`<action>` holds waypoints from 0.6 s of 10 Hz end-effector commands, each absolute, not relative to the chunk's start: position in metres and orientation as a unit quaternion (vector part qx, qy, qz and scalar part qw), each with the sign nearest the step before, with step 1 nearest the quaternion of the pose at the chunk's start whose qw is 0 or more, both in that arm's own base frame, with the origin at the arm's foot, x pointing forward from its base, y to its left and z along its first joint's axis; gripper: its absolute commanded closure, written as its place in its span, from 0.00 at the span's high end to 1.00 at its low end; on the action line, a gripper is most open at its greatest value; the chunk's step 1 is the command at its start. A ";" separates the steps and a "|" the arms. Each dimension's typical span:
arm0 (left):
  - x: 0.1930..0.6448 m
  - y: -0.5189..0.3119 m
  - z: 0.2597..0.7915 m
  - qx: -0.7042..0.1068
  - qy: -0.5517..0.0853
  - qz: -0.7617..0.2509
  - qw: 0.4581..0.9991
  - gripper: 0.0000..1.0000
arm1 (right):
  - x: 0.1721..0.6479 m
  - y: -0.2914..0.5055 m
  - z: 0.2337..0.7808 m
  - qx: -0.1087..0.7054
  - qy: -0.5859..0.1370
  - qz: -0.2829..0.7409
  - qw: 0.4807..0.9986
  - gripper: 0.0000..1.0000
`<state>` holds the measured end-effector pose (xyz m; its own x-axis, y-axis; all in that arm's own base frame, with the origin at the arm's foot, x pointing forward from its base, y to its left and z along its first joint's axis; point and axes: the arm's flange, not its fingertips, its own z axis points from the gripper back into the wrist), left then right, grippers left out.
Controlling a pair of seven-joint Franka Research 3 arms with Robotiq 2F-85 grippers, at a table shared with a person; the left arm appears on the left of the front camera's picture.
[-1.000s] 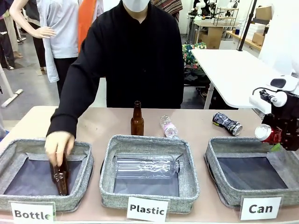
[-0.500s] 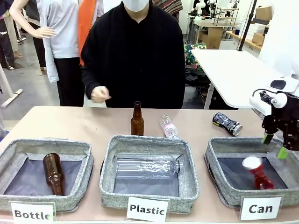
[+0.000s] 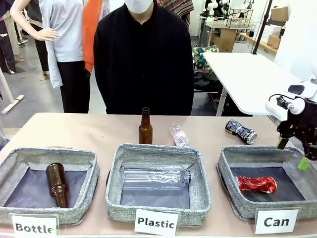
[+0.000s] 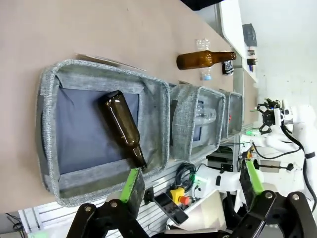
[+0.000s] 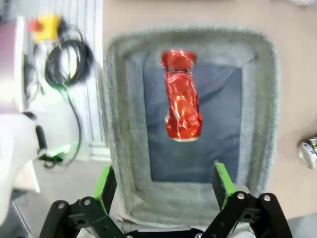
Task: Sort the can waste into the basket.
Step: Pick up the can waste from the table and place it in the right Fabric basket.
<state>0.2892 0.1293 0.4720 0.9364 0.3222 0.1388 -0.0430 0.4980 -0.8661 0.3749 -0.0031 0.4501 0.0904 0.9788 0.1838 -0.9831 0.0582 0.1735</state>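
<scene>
Red crushed can point(image 3: 256, 184) now lies flat inside the "Can" basket point(image 3: 228, 163), just released by the right hand point(image 3: 292, 153), which hovers spread and empty at the basket's 2 o'clock. One item remains: dark can point(image 3: 240, 131) on the table point(image 3: 99, 131), at the basket's 11 o'clock.

Upright brown bottle point(image 3: 145, 129) behind Plastic bin point(image 3: 200, 183), second brown bottle point(image 3: 57, 183) flat in Bottle bin point(image 3: 49, 151)
</scene>
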 end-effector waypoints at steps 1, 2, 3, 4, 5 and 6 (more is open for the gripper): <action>0.285 0.129 0.477 -0.499 -0.144 0.106 0.848 1.00 | 0.383 -0.009 0.470 0.303 -0.068 0.481 0.820 1.00; 0.285 0.129 0.477 -0.499 -0.144 0.106 0.848 1.00 | 0.384 -0.013 0.477 0.381 -0.090 0.378 0.839 1.00; 0.285 0.129 0.477 -0.499 -0.144 0.106 0.848 1.00 | 0.390 -0.016 0.484 0.448 -0.128 0.207 0.860 1.00; 0.285 0.129 0.477 -0.499 -0.144 0.106 0.848 1.00 | 0.393 -0.023 0.488 0.505 -0.155 0.116 0.841 1.00; 0.285 0.129 0.477 -0.499 -0.144 0.106 0.848 1.00 | 0.401 -0.031 0.489 0.549 -0.161 -0.005 0.820 1.00; 0.285 0.129 0.477 -0.499 -0.144 0.106 0.848 1.00 | 0.405 -0.041 0.488 0.575 -0.168 -0.066 0.798 1.00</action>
